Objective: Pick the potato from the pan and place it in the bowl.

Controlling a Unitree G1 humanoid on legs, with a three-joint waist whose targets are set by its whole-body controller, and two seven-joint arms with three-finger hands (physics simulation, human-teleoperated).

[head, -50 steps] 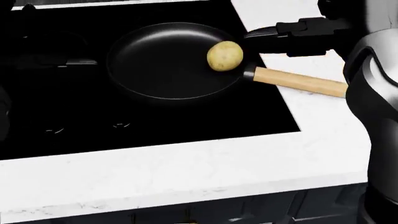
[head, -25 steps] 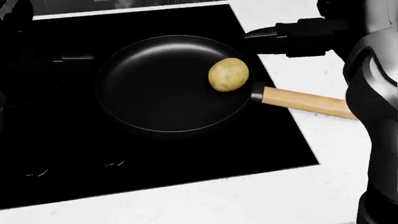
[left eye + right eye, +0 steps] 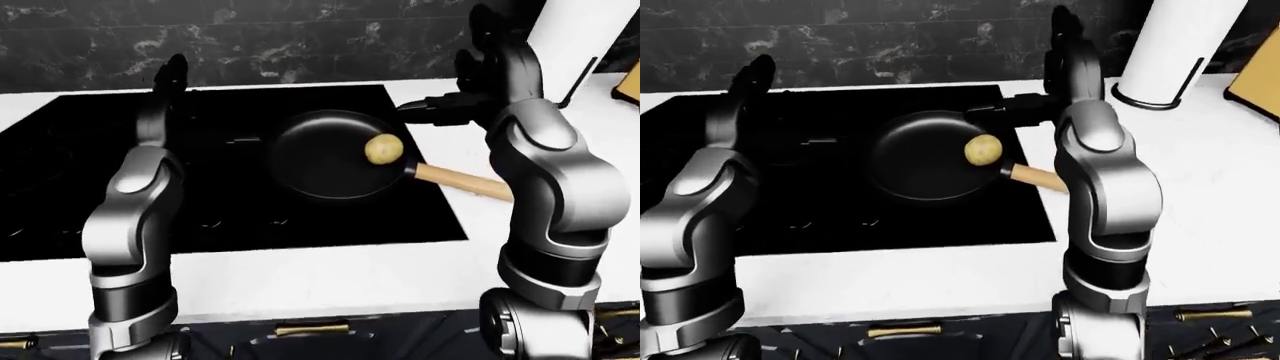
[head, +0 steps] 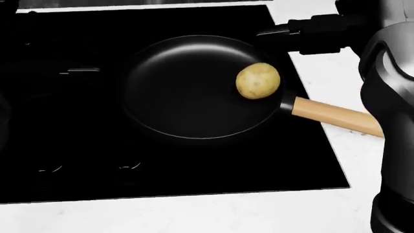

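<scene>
The right hand (image 4: 285, 36) hung empty over the stove's right edge, its dark fingers (image 3: 425, 106) stretched out flat and apart from the potato (image 4: 258, 80). The left hand (image 4: 68, 73) was raised over the stove's left side, its dark fingers pointing up, holding nothing. The potato lay inside the black pan (image 4: 188, 92), against its right rim where the wooden handle (image 4: 336, 118) ran out over the white table (image 3: 330, 277).
</scene>
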